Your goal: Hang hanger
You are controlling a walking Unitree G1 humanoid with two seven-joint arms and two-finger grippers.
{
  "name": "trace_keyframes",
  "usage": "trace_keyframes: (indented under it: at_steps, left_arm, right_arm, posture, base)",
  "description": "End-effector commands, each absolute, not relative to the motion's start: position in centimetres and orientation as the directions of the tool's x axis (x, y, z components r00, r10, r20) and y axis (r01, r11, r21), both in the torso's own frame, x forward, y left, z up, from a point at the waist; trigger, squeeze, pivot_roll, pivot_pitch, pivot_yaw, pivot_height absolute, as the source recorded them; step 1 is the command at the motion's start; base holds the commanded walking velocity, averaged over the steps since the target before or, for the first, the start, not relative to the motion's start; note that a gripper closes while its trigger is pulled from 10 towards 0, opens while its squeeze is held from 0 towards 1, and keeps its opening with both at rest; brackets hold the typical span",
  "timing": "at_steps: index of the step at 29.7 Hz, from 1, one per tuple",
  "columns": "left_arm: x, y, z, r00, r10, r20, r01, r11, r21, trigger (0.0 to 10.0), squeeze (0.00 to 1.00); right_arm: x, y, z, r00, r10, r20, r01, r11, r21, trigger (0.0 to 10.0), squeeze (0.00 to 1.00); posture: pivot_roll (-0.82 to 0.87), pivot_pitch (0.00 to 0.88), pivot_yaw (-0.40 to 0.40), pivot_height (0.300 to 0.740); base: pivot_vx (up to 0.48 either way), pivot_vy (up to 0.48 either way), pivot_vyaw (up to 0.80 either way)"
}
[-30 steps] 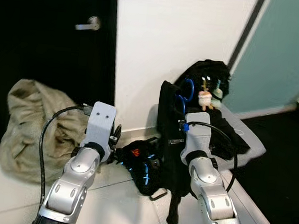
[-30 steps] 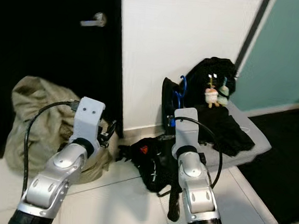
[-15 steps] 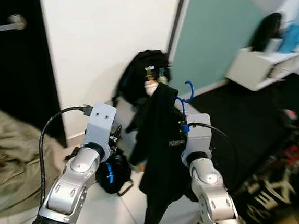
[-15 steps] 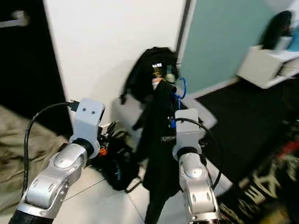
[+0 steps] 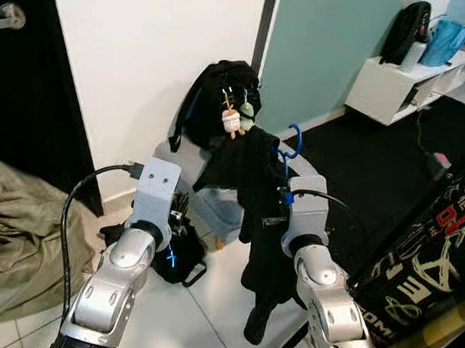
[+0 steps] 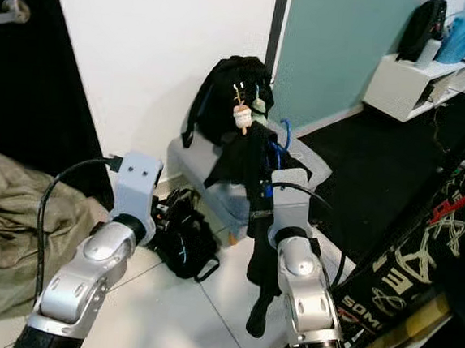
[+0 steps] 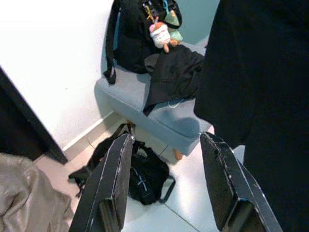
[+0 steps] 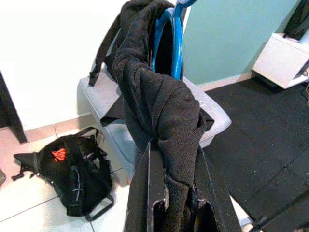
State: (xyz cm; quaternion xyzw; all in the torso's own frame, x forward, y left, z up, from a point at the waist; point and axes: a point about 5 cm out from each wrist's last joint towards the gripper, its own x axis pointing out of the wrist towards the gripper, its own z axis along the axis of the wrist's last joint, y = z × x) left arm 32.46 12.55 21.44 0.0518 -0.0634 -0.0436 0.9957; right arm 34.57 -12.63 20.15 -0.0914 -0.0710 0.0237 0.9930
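Observation:
A blue plastic hanger [image 8: 166,43] carries a black garment [image 5: 265,226] that droops toward the floor. My right gripper [image 8: 174,193] is shut on the garment-covered hanger, holding it up in front of me; the blue hook [image 5: 292,138] sticks out above the cloth. My left gripper [image 7: 166,183] is held up to the left of the garment, open with nothing between its fingers [image 7: 108,179].
A grey bench [image 5: 221,206] by the white wall holds a black backpack [image 5: 219,95] with small charms and a dark cloth. A small black bag [image 5: 172,254] lies on the tiled floor. A beige heap [image 5: 15,236] lies left by the dark door. White shelf [image 5: 395,86] far right.
The view has swung right, then settled: door, beige heap, bench and teal wall slid left, and white shelf came in. Both arms keep their pose, the right still holding the hanger.

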Motion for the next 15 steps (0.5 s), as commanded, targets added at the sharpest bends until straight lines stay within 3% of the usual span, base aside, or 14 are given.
trace_keyframes:
  at_steps: [1, 15]
  left_arm:
    - [32.34, 12.41, 21.15, 0.990, -0.092, 0.111, 0.081, 0.991, 0.103, 10.0, 0.00]
    - [32.36, 12.45, 21.18, 0.990, -0.091, 0.112, 0.080, 0.992, 0.101, 10.0, 0.00]
  right_arm:
    - [34.43, -12.65, 21.16, 0.979, 0.060, 0.196, -0.026, 0.985, -0.172, 10.0, 0.00]
    - [34.51, -12.67, 21.19, 0.979, 0.057, 0.195, -0.025, 0.987, -0.160, 10.0, 0.00]
  posture:
    - [-0.04, 0.194, -0.059, 0.740]
    - [-0.04, 0.197, -0.058, 0.740]
  base:
    - [-0.480, 0.000, 0.00]
    - [-0.480, 0.000, 0.00]
